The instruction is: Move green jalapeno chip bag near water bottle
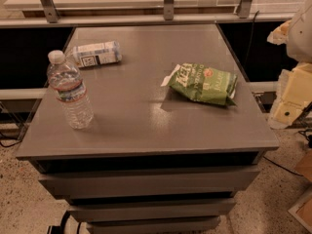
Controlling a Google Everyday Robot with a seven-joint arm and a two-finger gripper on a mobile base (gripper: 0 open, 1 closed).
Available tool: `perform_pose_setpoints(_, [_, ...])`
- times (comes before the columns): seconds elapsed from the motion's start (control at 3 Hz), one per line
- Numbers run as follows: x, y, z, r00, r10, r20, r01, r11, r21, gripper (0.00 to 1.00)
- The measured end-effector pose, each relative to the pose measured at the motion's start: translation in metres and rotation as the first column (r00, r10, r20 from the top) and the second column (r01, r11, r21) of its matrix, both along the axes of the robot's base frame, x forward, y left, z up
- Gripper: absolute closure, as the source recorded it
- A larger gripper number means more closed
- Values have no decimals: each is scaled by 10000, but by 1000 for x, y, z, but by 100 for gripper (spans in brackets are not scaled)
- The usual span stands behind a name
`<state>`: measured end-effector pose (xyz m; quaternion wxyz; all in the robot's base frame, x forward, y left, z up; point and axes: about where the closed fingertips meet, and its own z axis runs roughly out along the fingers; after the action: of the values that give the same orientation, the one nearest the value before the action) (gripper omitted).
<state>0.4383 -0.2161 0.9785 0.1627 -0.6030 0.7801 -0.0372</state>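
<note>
- While the water bottle (69, 90) is stood near left, the green jalapeno chip bag (204, 84) is laid right.
- The end effector (298, 30) is seen far right; it is fully open.

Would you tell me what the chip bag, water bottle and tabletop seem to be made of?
Green jalapeno chip bag: thin glossy film, likely plastic, crinkled and shiny. Water bottle: clear ribbed plastic, see-through, white cap. Table: smooth grey top with soft reflections, perhaps painted metal or laminate. The pincer hangs at the right edge, beyond the table.
</note>
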Motion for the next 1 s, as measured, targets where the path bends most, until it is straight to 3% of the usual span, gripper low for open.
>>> perform_pose_setpoints(0.33, [0,0,1,10000,-7,24,7,10000,4,0])
perform_pose_setpoints(1.0, [42,10,11,9928,-432,1115,338,9958,848,0])
